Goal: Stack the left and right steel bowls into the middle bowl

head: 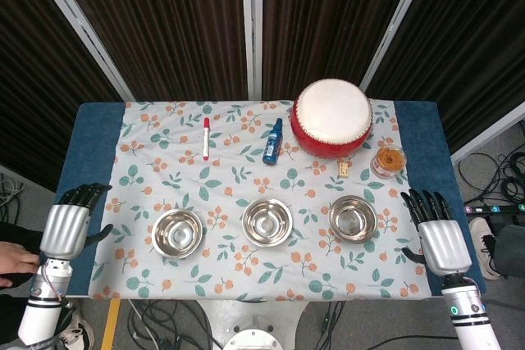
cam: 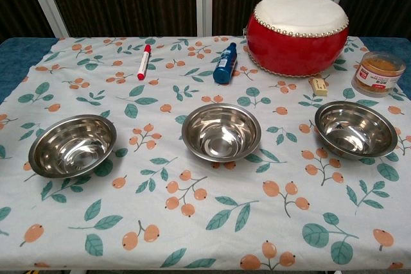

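Observation:
Three steel bowls stand in a row on the floral cloth: the left bowl (head: 177, 231) (cam: 72, 145), the middle bowl (head: 267, 221) (cam: 221, 131) and the right bowl (head: 353, 218) (cam: 356, 129). All three are upright, apart and have nothing in them. My left hand (head: 69, 223) hovers at the table's left edge, well left of the left bowl, fingers apart and holding nothing. At the right edge my right hand (head: 436, 231) is likewise open, right of the right bowl. Neither hand shows in the chest view.
Behind the bowls lie a red-capped marker (head: 206, 138) (cam: 144, 61), a blue bottle (head: 272, 142) (cam: 225, 63), a red drum (head: 332, 117) (cam: 297, 25), a small tan block (head: 344, 170) (cam: 317, 86) and a lidded jar (head: 388, 161) (cam: 378, 72). A person's hand (head: 16, 261) shows at the far left.

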### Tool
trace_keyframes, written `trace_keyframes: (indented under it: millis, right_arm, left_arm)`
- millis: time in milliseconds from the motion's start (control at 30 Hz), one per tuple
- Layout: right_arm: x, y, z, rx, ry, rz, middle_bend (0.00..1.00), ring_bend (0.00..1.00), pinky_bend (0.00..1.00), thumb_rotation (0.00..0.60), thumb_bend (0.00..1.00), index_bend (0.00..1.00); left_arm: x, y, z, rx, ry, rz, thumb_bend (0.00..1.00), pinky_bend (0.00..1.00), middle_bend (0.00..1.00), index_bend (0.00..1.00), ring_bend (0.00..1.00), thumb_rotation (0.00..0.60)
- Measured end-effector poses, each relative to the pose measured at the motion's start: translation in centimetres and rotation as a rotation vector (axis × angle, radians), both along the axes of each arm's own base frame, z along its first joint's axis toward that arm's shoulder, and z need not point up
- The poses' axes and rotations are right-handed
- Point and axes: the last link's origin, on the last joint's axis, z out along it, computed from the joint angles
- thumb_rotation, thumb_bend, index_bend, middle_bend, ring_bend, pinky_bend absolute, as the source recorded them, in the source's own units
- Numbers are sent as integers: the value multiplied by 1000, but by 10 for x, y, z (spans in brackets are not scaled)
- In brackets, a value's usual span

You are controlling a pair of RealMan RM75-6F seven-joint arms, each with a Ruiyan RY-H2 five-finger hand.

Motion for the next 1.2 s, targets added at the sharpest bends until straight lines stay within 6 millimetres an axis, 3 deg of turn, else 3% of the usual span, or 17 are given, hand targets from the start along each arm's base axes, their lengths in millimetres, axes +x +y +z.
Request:
trace_keyframes:
  millis: [267, 367, 467, 633, 933, 1200]
  right_arm:
    - [-1, 1, -5, 29, 0, -4, 73, 0, 0, 600, 1, 0]
    - [2, 1, -8, 45, 11, 3, 160, 15, 13, 600, 11, 30]
    - [4, -1, -16, 64, 35, 9, 261, 99, 106, 600, 41, 132]
    - [7, -11, -40, 127, 98, 21, 304, 131, 153, 600, 135, 210]
    - [18, -38, -88, 246, 174, 62, 331, 147, 177, 600, 136, 249]
    - [17, -45, -115, 296, 202, 51, 357, 179, 213, 600, 151, 281]
  left_arm:
    - [2, -2, -1, 1, 6, -6, 181, 321, 350, 303, 273, 600]
    - [5, -1, 2, 4, 10, -19, 181, 321, 350, 303, 273, 600]
    - [6, -2, 3, 4, 6, -23, 182, 321, 350, 303, 273, 600]
    - [6, -7, 2, -7, -10, -27, 183, 321, 350, 303, 273, 600]
    - [3, -11, -1, -29, -40, -68, 187, 321, 350, 303, 273, 600]
    - [1, -9, 2, -30, -58, -76, 187, 321, 350, 303, 273, 600]
